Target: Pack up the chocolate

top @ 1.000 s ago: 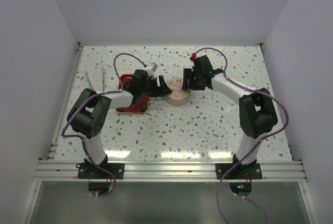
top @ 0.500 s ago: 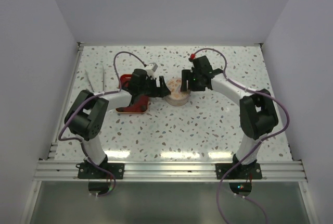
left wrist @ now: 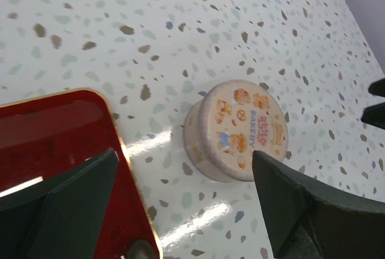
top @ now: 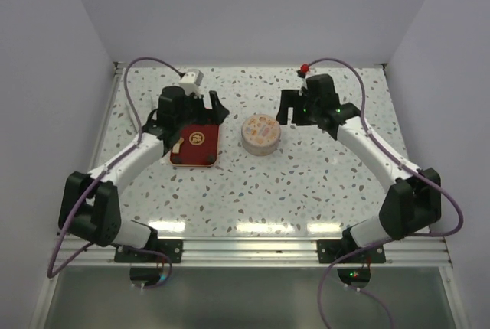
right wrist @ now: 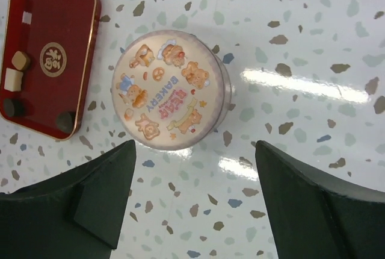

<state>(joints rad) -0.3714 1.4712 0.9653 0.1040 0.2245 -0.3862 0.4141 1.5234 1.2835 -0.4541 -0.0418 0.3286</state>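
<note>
Since small brown and cream chocolate pieces (right wrist: 13, 79) lie in the red rectangular tray (right wrist: 66, 12), my left fingers (left wrist: 66, 205) hang nearer. They and the right fingers (right wrist: 90, 199) gape; both empty.

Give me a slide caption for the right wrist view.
Right fingers spread open, framing the lidded bakery tin; red tray with chocolate pieces beside it.

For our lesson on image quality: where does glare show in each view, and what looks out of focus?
Top external view: bright glare streaks on the table at its near edge. Left wrist view: glare on the table beside the tin and across the red tray; the near fingers look soft. Right wrist view: a glare patch beside the tin, the lid sharp.
</note>
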